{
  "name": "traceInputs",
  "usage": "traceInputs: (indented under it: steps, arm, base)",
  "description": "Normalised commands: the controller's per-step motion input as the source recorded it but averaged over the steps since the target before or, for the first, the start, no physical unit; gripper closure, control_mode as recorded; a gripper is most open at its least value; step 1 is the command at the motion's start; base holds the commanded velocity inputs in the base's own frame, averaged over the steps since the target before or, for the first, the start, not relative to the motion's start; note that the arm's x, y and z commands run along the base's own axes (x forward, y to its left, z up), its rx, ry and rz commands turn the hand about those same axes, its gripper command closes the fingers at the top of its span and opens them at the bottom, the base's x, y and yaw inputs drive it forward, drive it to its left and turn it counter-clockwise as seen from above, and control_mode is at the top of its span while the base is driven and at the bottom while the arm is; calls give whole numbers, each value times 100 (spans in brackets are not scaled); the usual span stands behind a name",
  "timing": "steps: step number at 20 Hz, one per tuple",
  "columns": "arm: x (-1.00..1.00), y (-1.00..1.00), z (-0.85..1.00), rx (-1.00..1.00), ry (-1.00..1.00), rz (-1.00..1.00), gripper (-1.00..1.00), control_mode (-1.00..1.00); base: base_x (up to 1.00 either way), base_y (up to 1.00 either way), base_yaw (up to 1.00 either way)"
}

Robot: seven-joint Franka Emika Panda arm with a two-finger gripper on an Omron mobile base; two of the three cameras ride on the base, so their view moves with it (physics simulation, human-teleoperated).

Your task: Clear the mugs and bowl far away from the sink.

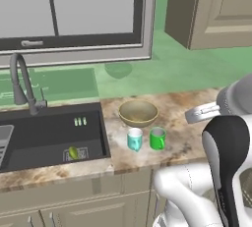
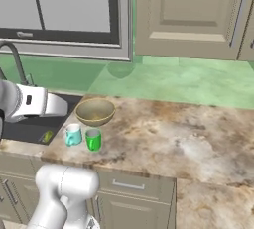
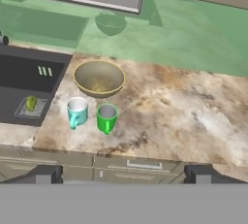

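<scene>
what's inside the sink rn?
In the sink: a small yellow-green object on the drain plate near the front, and part of a grey rack insert at the left edge. The near wall's base is hidden behind the front rim.

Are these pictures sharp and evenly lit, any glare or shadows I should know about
Left base view: soft, slightly blurred render, flat light, no glare; a faint round reflection on the green wall above the bowl. Right base view: same flat light. Hand view: crispest; mugs cast barely any shadow.
</scene>
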Motion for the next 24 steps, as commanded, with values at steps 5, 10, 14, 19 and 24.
traceInputs:
  steps: [5, 10, 14, 19, 24]
  arm:
    - [0, 0, 0, 0, 0, 0, -100, 100]
    - [0, 0, 0, 0, 0, 0, -100, 100]
    - [0, 0, 0, 0, 0, 0, -100, 100]
    - [3, 0, -11, 11, 4, 0, -100, -100]
    - [10, -1, -39, 36, 7, 0, -100, -100]
  base:
    - [31, 0, 0]
    - [39, 0, 0]
    - [31, 7, 0]
    - [9, 1, 0]
    - [0, 0, 0]
